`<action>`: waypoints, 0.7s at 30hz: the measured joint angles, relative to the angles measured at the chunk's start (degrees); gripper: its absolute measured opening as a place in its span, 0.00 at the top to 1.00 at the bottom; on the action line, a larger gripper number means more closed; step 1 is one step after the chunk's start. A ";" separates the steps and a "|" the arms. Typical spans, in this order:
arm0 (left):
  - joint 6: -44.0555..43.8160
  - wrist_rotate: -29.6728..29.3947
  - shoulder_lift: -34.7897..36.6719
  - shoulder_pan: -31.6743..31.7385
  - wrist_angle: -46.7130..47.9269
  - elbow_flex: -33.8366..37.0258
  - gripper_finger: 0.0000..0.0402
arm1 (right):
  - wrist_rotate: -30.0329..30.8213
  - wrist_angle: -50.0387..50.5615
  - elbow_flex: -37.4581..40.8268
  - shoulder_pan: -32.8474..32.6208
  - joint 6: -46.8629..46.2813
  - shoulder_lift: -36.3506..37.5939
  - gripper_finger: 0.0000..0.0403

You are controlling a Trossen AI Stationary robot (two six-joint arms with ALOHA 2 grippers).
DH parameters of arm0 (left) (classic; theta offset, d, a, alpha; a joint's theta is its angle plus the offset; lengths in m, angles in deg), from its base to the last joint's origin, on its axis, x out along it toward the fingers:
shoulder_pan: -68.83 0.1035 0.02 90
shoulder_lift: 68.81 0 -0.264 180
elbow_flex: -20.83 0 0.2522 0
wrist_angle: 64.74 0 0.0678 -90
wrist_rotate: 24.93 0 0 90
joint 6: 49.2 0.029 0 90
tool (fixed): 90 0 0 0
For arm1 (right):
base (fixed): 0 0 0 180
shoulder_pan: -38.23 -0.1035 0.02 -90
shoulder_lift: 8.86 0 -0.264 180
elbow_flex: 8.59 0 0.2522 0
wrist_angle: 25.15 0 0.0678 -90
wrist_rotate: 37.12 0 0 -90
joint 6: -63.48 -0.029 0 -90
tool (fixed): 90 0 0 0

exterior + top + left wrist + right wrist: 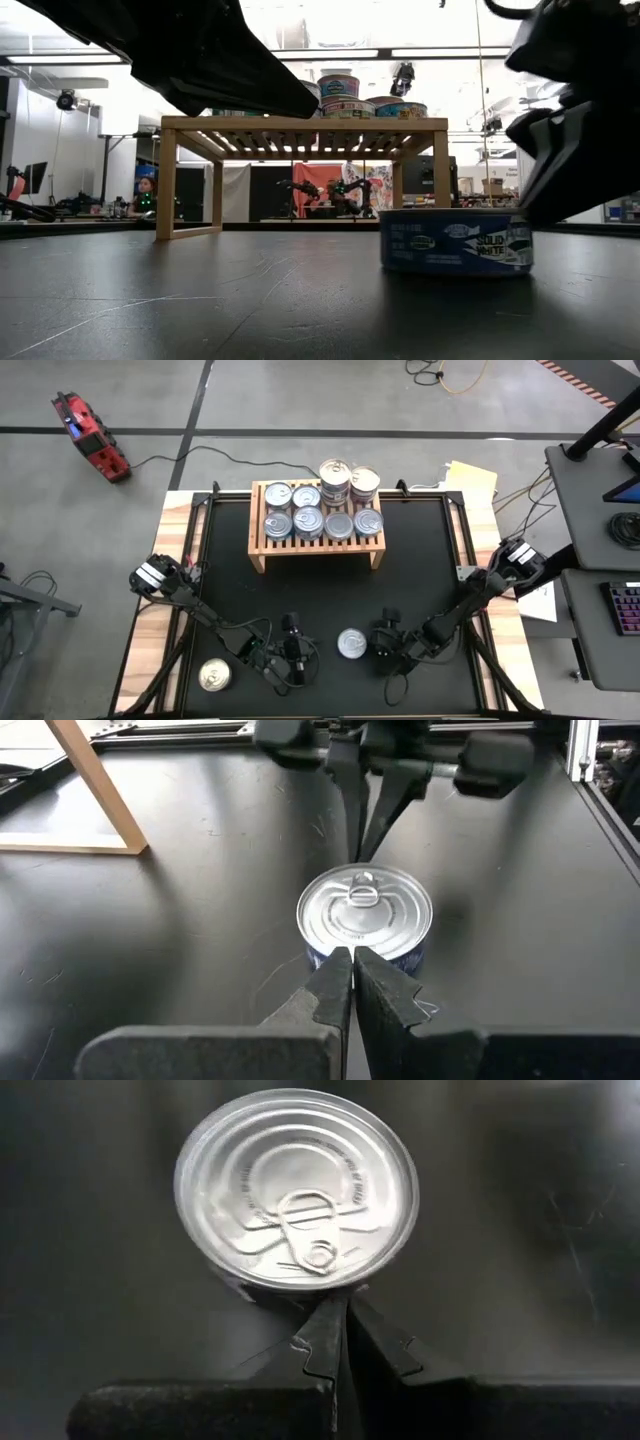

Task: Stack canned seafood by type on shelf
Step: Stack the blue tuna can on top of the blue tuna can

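Black mat, plainly visible shelf cans

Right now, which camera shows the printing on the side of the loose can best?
The low view: the can's blue label faces it. Both wrist views and the high view show mainly its lid.

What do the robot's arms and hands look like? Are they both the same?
Yes, they match. Both arms are thin, dark and jointed, with a white-marked block near each base and black cables looping alongside. The left hand and the right hand each end in two matte black fingers, broad at the base and narrowing to points. Seen from above, the left hand and right hand look bulky and black.
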 joint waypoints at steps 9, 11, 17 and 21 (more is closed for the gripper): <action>0.01 0.00 0.00 0.07 -0.52 0.00 1.00 | 0.02 0.43 0.00 1.19 1.44 0.25 0.97; 0.00 0.00 0.00 0.13 -0.78 0.00 1.00 | -0.02 1.93 0.00 1.10 1.31 1.07 0.97; 0.43 0.00 0.00 0.49 -1.77 0.00 1.00 | 0.07 9.07 0.00 1.08 -2.24 3.40 0.97; 0.44 0.00 0.00 0.57 -2.13 0.00 1.00 | 0.07 9.92 0.00 1.08 -3.51 3.62 0.97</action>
